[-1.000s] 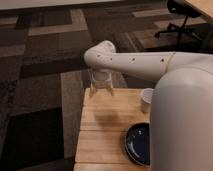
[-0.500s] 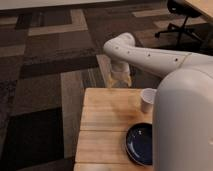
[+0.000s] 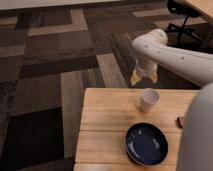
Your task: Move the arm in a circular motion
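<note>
I see arm (image 3: 165,52) swept right since last frames; end effector (image 3: 144,76) now high over bench (image 3: 105,125), fingers (image 3: 135,77) apart, empty. Arc progressing, I judge.

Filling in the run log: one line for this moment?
arm: elbow bent | gripper: open, empty, near table far edge | cup, bowl: on table

Off-white arm (image 3: 175,55), bent elbow, tan gripper (image 3: 143,78) (fingers (image 3: 135,78) apart) hanging beneath
</note>
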Robot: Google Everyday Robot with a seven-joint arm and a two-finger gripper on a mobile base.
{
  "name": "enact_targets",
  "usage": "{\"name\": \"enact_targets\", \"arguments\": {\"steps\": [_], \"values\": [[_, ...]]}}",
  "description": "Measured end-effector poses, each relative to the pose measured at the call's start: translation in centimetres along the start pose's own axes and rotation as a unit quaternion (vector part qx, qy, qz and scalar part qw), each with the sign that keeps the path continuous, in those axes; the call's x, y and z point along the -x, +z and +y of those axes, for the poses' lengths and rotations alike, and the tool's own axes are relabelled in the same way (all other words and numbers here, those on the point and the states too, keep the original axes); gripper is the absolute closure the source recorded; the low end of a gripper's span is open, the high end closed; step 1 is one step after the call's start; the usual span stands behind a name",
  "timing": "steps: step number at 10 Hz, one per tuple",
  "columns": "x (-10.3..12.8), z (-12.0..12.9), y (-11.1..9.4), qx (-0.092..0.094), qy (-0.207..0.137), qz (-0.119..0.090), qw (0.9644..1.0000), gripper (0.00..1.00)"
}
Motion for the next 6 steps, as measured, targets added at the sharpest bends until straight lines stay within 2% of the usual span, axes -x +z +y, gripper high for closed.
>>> {"name": "enact_targets", "arguments": {"steps": [1,2,3,4,5,6], "values": [[-1.7,-2.4,-0.9,-0.012,0.016,0.001,0.9998,0.35],[-5.4,-6.1,-3.2,-0.034,0.045,-0.001,0.9984,0.35],[-7.7,-7.7,-4.6,-0.046,0.062,-0.002,0.997,0.35],[-11.0,-7.6,-5.9,-0.055,0.075,0.002,0.9957,0.35],[-13.6,-6.1,-6.5,-0.052,0.079,0.007,0.9955,0.35],[-15.6,-2.6,-7.0,-0.039,0.071,0.011,0.9966,0.35]]}}
